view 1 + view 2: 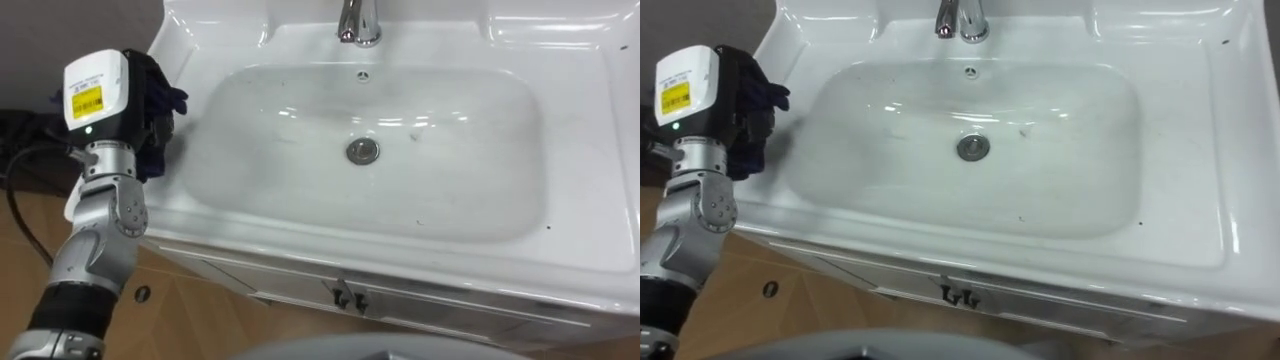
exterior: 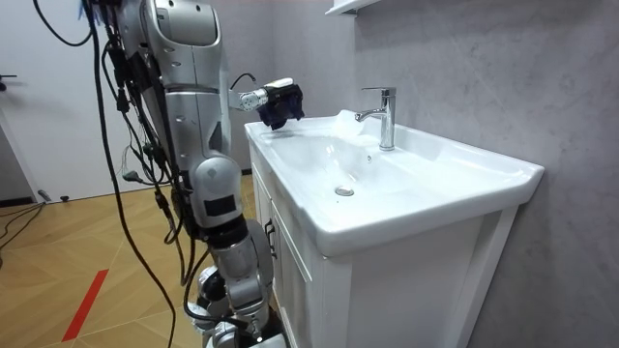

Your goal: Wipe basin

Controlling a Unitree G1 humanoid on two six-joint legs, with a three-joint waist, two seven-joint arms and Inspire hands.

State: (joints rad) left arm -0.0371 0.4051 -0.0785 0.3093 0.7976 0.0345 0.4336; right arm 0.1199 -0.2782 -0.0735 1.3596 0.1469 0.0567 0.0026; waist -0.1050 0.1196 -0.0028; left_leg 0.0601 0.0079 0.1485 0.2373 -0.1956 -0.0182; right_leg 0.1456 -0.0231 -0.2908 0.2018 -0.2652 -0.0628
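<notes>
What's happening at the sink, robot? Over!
Left hand shut on dark cloth, at left rim of basin. Nothing blocking the bowl. Over.

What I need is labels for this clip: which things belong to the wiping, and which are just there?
For the job: basin, dark cloth, left hand holding it at the basin's left rim.
Just there: tap, drain, cabinet below.

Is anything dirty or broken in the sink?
Nothing looks broken or spilled. A few tiny dark specks dot the white basin, so it looks slightly dirty. The left hand holds a dark cloth by the basin's left rim.
</notes>
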